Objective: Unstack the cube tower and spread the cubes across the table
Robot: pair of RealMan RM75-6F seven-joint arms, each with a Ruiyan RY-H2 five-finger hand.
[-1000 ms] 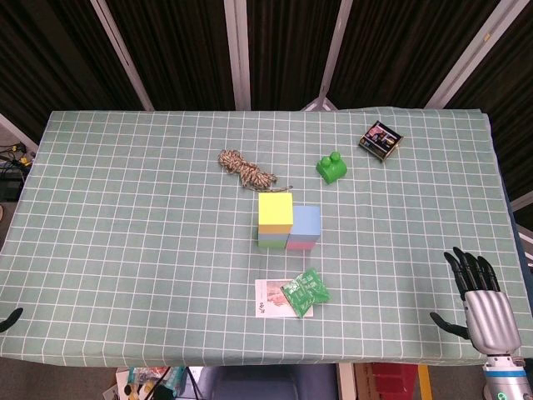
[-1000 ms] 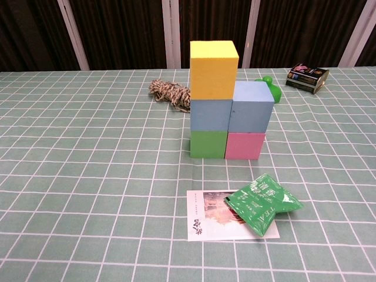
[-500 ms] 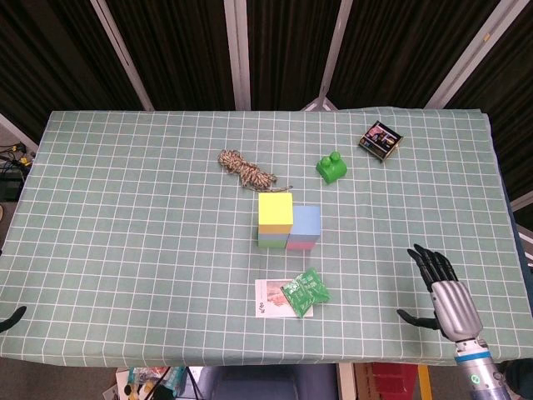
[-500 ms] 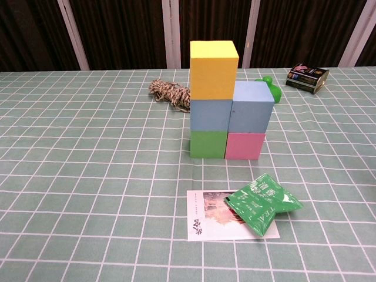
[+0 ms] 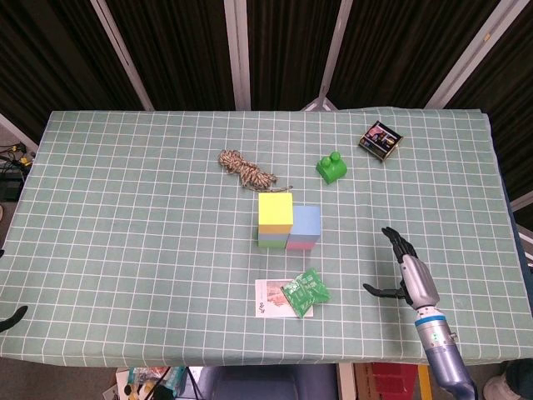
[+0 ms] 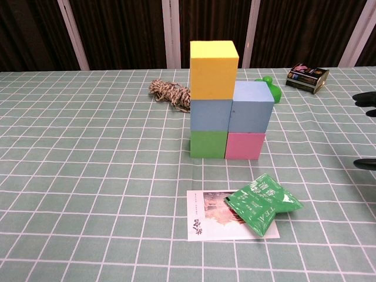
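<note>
Hovering with fingers spread and empty to the right of the untouched foam cube tower point(image 5: 288, 227) mid-bench, the right hand point(image 5: 405, 275) is needing to approach the right-hand blue foam cube squarely, avoiding jostling its neighbours.

A table point(image 5: 125, 208) draped in a green cloth with a white grid fills most of both views. Behind it, toward 12 o'clock, hang dark curtains point(image 5: 175, 50) crossed by pale slanted frame bars point(image 5: 237, 50). Cables point(image 5: 12, 158) lie on the floor at 9 o'clock. Coloured clutter point(image 5: 154, 383) shows below the table's near edge at 6 o'clock. The light is even.
</note>
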